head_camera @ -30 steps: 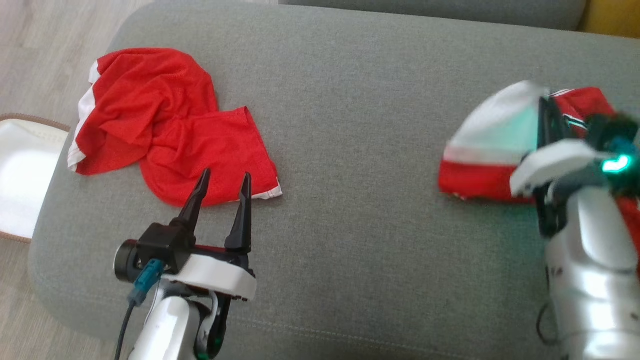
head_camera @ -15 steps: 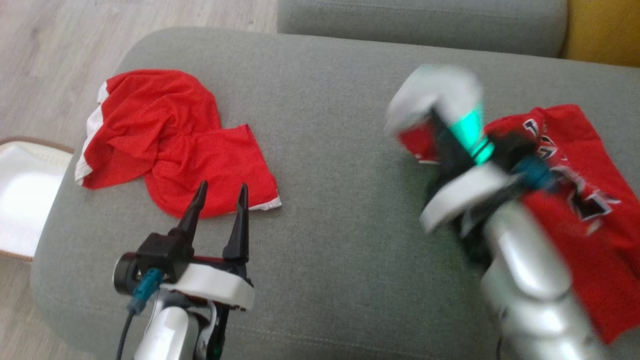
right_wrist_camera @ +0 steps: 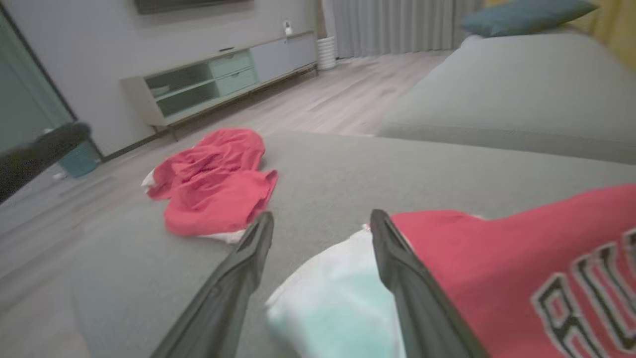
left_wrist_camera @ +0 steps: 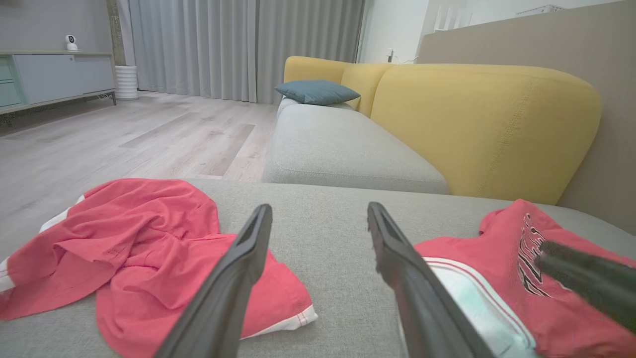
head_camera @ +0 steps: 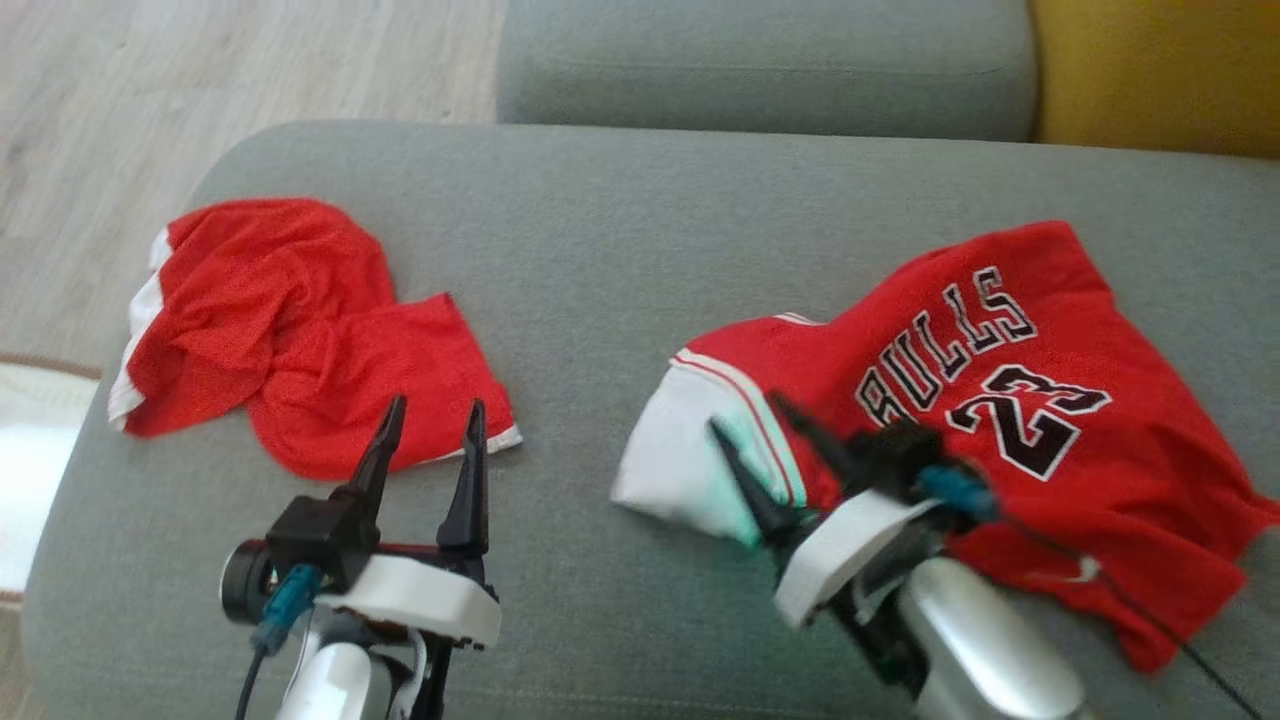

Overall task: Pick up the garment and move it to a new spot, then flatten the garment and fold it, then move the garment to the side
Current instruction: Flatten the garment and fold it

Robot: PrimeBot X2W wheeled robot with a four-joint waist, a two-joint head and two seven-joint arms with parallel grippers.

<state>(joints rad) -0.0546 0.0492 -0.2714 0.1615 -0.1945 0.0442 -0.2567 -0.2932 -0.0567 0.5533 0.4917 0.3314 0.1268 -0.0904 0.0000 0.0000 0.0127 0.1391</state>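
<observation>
A: Jersey, where?
B: Red jersey (head_camera: 1000, 400) lies rumpled on the right of the grey sofa cushion (head_camera: 620, 250), number side up, white fold at its left end.
A: Right pincer?
B: Right pincer (head_camera: 743, 412) open, fingers over that white fold, gripping nothing.
A: Left?
B: Left pincer (head_camera: 437, 403) open, empty, tips at the edge of the red shorts (head_camera: 300, 340) on the cushion's left.

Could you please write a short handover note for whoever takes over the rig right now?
Left gripper: jaws open, holding nothing, near the red shorts.
Right gripper: jaws open over the white edge of the jersey, gripping nothing.
The jersey lies rumpled, print up, on the right side of the grey cushion.
Done: placement, apparently.
Left: flatten, fold, move aside.
</observation>
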